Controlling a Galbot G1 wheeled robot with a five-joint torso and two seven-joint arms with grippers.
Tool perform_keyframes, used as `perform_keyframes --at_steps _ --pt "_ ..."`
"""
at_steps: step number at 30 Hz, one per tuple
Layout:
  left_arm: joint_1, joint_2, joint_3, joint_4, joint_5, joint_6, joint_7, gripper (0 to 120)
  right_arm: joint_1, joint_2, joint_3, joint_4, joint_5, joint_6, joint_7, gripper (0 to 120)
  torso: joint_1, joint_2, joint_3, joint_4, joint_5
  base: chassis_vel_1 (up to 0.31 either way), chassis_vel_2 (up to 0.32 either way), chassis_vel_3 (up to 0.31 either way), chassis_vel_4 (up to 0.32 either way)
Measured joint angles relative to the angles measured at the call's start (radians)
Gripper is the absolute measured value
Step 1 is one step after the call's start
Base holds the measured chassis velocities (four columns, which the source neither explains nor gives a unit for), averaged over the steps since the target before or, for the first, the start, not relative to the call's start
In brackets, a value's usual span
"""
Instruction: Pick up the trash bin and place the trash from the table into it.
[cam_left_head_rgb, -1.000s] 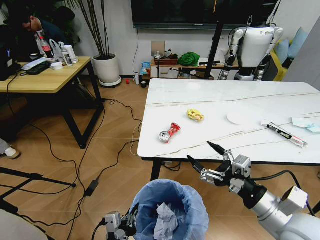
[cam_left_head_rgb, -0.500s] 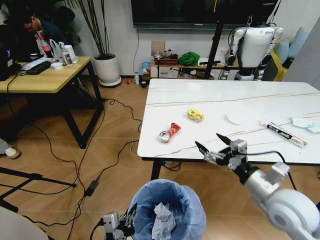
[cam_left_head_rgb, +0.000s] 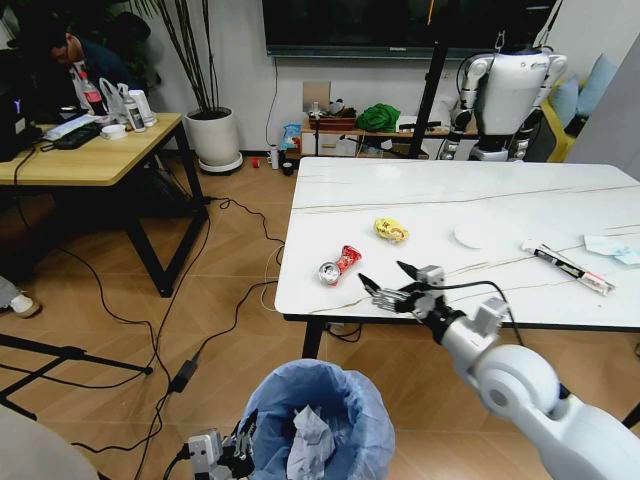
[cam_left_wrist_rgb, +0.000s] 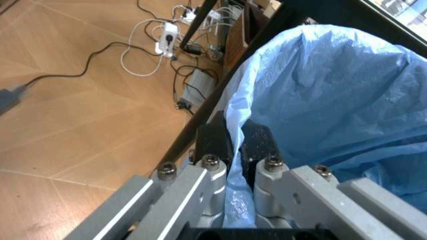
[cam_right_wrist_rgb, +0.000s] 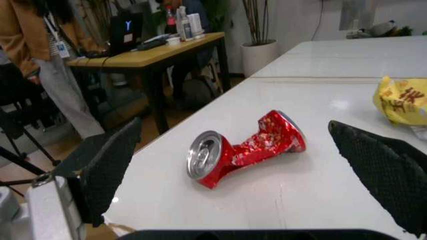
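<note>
Right arm stretched forward and up from lower right, elbow bulky in the foreground, wrist level. Right gripper (cam_left_head_rgb: 389, 283) open wide, two dark fingers (cam_right_wrist_rgb: 107, 165) spread apart, nothing between them, tips pointing away from the robot. Left arm low, near the floor at the robot's front. Left gripper (cam_left_wrist_rgb: 233, 142) pointing mostly sideways, fingers (cam_left_wrist_rgb: 213, 142) closed tight together, pinching a fold of blue bag (cam_left_wrist_rgb: 333, 95).
</note>
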Motion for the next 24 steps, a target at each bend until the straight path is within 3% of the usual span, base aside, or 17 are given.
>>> perform_keyframes --at_steps 8,24 --pt "-0.003 -0.017 -0.016 0.004 -0.005 0.000 0.001 0 0.139 0.034 -0.132 -0.098 -0.004 0.021 -0.022 100 0.000 0.000 0.000 -0.0003 0.0000 0.000 0.000 0.000 0.000" --pt "-0.008 -0.022 -0.037 0.006 -0.024 0.004 -0.003 0 0.288 0.099 -0.277 -0.229 -0.007 0.032 -0.034 100 0.000 0.000 0.000 -0.0002 -0.0001 0.000 0.000 0.000 0.000"
